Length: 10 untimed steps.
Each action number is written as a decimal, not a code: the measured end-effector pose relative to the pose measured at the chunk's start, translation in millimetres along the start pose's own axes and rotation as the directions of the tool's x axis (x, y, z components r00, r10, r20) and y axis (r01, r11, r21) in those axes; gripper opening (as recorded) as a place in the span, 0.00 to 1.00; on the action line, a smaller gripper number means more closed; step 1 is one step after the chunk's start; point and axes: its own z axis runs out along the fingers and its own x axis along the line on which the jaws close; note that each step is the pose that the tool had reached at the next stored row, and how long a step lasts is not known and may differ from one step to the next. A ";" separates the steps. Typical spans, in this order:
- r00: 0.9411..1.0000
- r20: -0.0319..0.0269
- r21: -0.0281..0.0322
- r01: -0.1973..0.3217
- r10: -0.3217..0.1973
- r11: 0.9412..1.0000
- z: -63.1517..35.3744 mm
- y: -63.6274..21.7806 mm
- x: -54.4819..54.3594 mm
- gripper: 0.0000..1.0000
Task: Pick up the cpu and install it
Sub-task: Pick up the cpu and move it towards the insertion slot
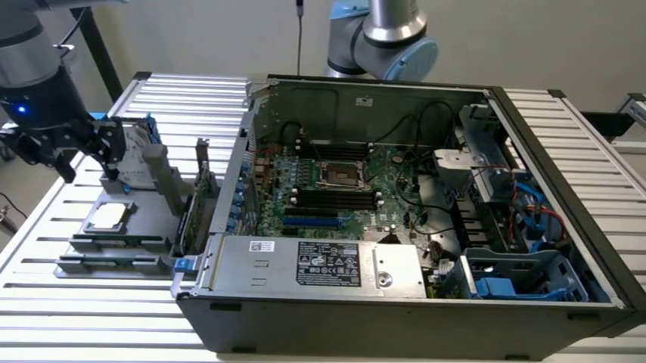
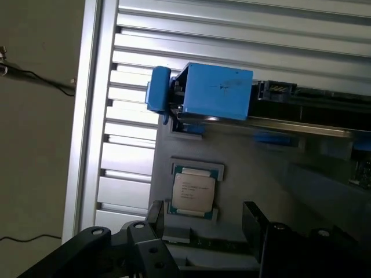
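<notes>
The fingers (image 2: 254, 215) stand spread wide and hold nothing. The gripper (image 1: 89, 172) hangs above the grey tray (image 1: 151, 227) on the slatted worktop (image 1: 60, 310), at the exterior view's left of the open case (image 1: 404, 318). The cpu (image 1: 109, 217) lies flat in its recess on that tray, silver top up, apart from the fingers. In the wrist view the cpu (image 2: 194, 193) sits between the two dark fingers, nearer their tips than the blue frame (image 2: 215, 92) beyond it. Two memory sticks (image 1: 113, 243) lie on the tray just beside the cpu. Inside the case, the socket (image 1: 338, 175) on the motherboard (image 1: 389, 200) is well apart from the cpu.
</notes>
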 end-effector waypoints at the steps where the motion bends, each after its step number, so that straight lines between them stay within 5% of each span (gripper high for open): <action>1: 1.000 0.000 0.000 0.000 0.000 1.000 1.8 -1.1 0.1 0.65; 10: 1.000 0.000 0.000 0.001 -0.001 1.000 18.0 -13.0 1.8 0.65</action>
